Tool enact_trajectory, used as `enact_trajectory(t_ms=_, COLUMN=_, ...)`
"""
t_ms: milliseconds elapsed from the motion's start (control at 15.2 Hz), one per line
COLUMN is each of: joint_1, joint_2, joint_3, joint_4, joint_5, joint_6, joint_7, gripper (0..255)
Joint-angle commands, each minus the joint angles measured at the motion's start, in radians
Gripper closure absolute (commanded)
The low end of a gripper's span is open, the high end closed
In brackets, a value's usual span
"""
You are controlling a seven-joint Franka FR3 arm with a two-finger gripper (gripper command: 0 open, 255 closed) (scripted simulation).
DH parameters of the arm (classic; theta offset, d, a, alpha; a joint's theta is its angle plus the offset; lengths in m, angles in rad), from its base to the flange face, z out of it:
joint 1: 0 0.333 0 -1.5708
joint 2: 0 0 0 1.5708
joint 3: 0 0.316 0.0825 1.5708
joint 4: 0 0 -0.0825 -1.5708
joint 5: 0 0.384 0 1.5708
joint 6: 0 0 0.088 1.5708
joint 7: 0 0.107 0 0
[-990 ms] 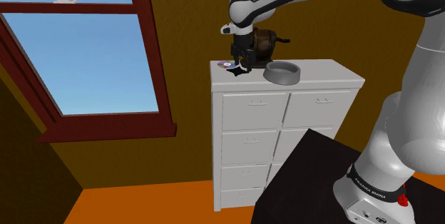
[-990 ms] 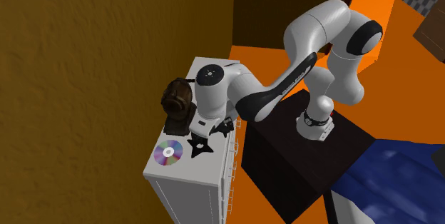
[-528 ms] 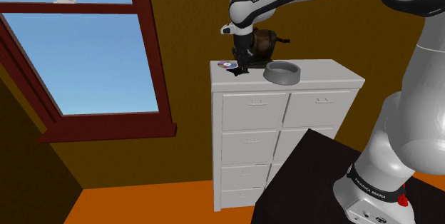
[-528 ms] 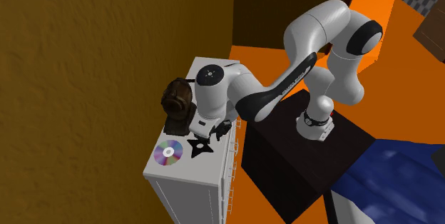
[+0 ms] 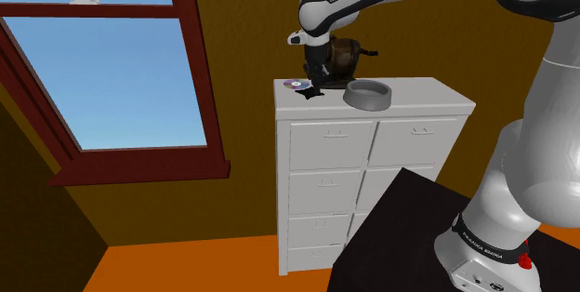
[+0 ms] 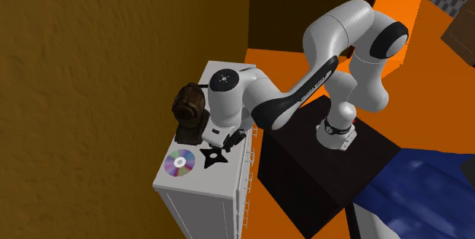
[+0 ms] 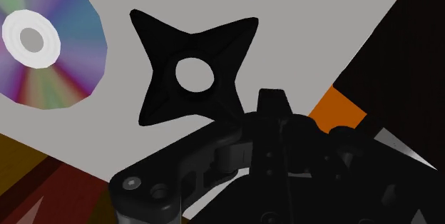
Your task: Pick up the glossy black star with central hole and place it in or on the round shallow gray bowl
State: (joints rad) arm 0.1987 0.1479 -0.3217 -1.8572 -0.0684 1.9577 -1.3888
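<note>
The glossy black star (image 7: 192, 73) with a round central hole lies flat on the white dresser top (image 5: 423, 102). My gripper (image 7: 265, 112) points down at it, and its fingers are shut on the star's point nearest the dresser's front edge, which they hide. In the shoulder view the gripper (image 5: 316, 83) stands over the star (image 5: 309, 92), just to the left of the round shallow grey bowl (image 5: 368, 94). The second exterior view shows the star (image 6: 214, 158) under the gripper (image 6: 226, 148).
A rainbow-coloured disc (image 7: 46, 41) lies beside the star (image 6: 180, 163), on the side away from the bowl. A dark brown rounded object (image 5: 346, 54) stands behind the gripper against the wall. The dresser's front edge runs close to the star.
The fingers have come together from wide open onto the star's point. The arm and the star have stayed where they were.
</note>
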Motion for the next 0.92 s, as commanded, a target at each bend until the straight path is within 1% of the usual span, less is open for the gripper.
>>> enact_trajectory(t_ms=0, joint_1=0.000, joint_2=0.000, joint_3=0.000, joint_4=0.000, joint_5=0.000, joint_6=0.000, joint_7=0.000, gripper=0)
enact_trajectory(t_ms=330, joint_1=-0.082, joint_2=0.157, joint_3=-0.019, joint_4=0.222, joint_5=0.302, joint_6=-0.024, joint_7=0.179, gripper=0)
enact_trajectory(t_ms=396, joint_1=-0.098, joint_2=0.179, joint_3=-0.021, joint_4=0.251, joint_5=0.346, joint_6=-0.023, joint_7=0.209, gripper=0)
enact_trajectory(t_ms=858, joint_1=-0.094, joint_2=0.205, joint_3=-0.010, joint_4=0.196, joint_5=0.362, joint_6=0.057, joint_7=0.198, gripper=0)
